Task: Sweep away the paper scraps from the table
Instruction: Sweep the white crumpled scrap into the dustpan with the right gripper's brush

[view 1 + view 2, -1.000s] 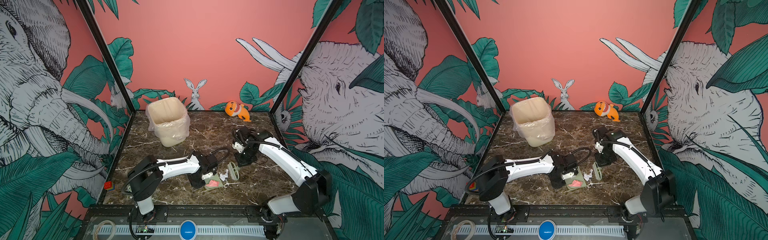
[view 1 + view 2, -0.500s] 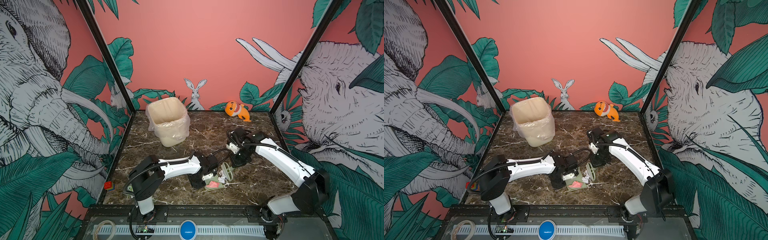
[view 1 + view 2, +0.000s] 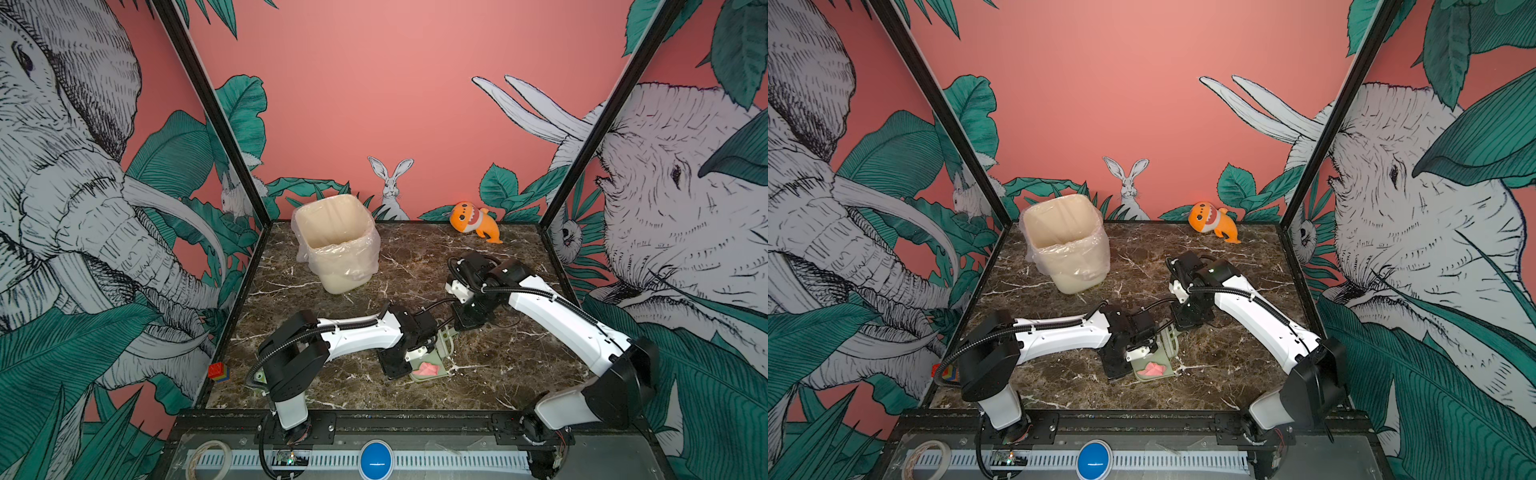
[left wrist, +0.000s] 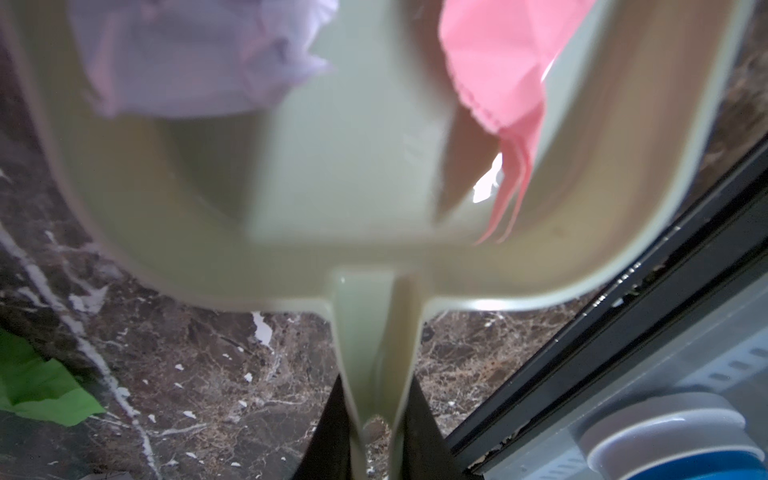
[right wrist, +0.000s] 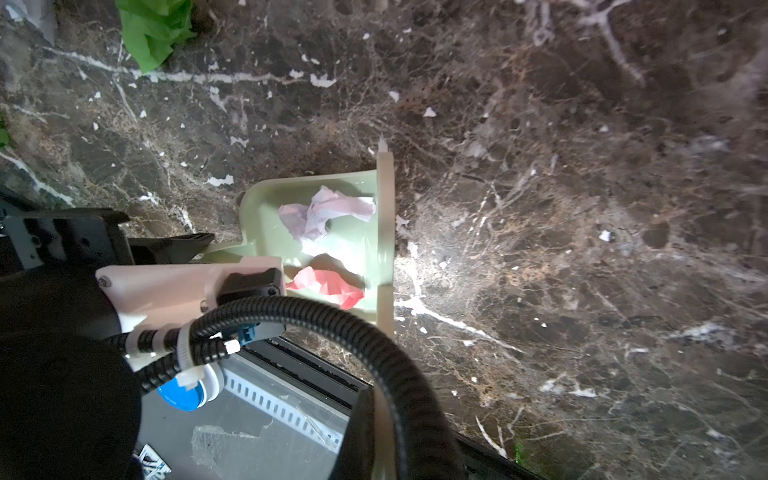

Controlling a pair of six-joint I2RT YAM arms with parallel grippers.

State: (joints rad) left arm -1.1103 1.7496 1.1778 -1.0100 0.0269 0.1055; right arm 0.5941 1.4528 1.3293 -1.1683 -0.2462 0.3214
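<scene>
Green scrap [image 5: 153,29] is showing only in wrist views.
Left gripper [image 4: 377,386] is clamping dustpan [image 5: 257,208], mouth facing 3 o'clock; right gripper [image 5: 380,424] is pinching brush [image 5: 384,228].

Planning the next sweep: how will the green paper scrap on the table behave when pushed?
The green scrap looks thin and crumpled, so probably very light and floppy. The table looks glossy, so it should slide easily, maybe flutter instead of rolling.

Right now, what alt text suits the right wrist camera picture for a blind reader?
A pale green dustpan holds a whitish paper scrap and a pink scrap, a brush across its mouth. A green scrap lies apart on the marble table.
</scene>
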